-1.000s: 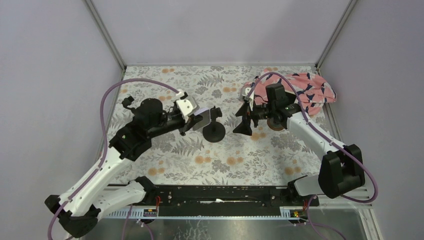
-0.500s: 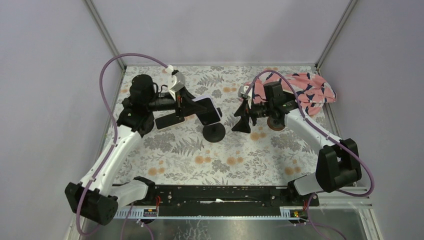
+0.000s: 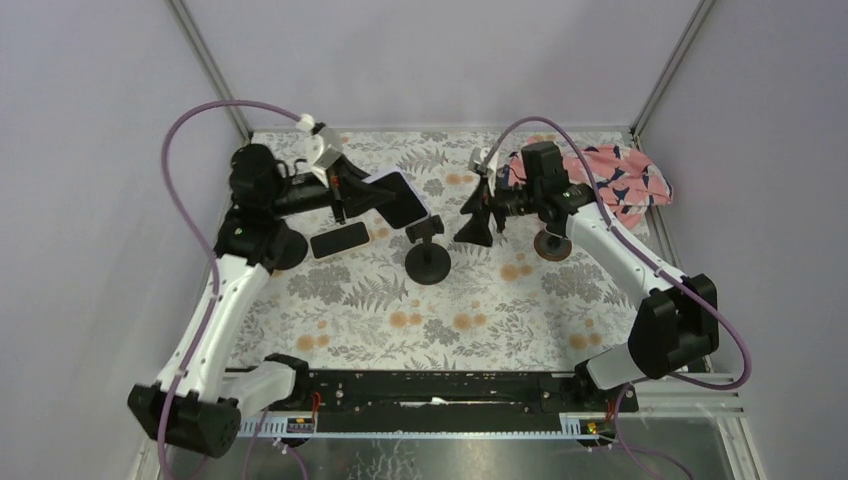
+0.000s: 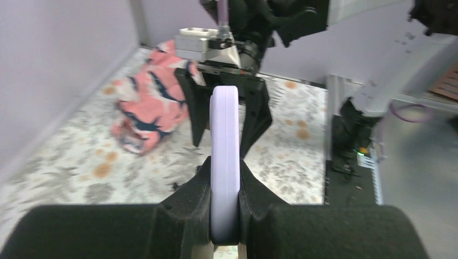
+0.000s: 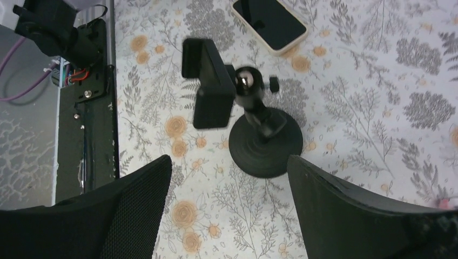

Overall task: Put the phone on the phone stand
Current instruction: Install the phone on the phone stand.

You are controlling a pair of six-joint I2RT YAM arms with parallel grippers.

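Left arm has drawn up and back toward the far-left corner, carrying the phone [image 3: 395,197] with it. Right tool [image 3: 479,222] has slid farther back, jaws apart, just right of the phone stand [image 3: 428,258].

Left tool [image 4: 224,181] is clamped on the phone's front and back faces. A second phone [image 3: 340,240] lies flat left of the stand, and a pink cloth [image 3: 612,182] is bunched far right.

Held phone is tilted, its free end near the stand's cradle, long axis aimed toward the right tool.

Bench [image 3: 470,320] shows floral between the stand and the near rail.
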